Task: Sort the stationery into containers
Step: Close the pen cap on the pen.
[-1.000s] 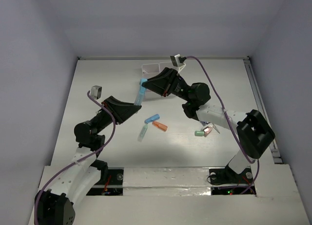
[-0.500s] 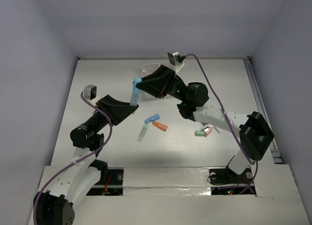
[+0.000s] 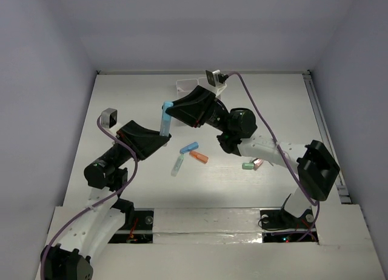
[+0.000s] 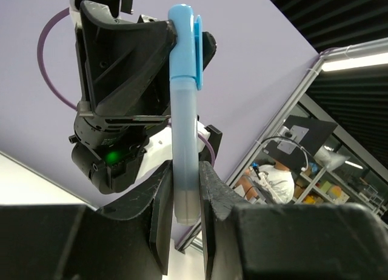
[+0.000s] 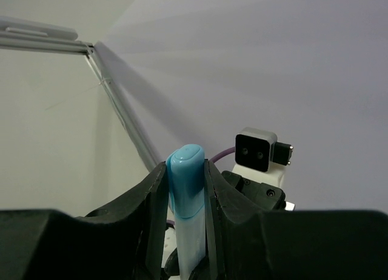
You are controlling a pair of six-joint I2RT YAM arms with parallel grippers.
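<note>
A light-blue marker (image 3: pixel 164 119) stands nearly upright above the table, held at both ends. My left gripper (image 3: pixel 161 133) is shut on its pale lower end, seen in the left wrist view as the marker (image 4: pixel 183 110) rising out of the left gripper (image 4: pixel 185 171). My right gripper (image 3: pixel 171 109) is shut on its blue cap (image 5: pixel 187 171). On the table lie a short blue marker (image 3: pixel 188 148), an orange marker (image 3: pixel 199 157) and a pale marker (image 3: pixel 177 165). The white containers (image 3: pixel 189 84) show partly behind the right arm.
A green eraser (image 3: pixel 247 166) and a pink piece (image 3: pixel 257 164) lie under the right forearm. A rail (image 3: pixel 321 122) runs along the table's right edge. Grey walls close in the table on three sides.
Both arms have shifted left together with the light-blue marker between them, and the marker now stands more upright. Both grips are unchanged.
</note>
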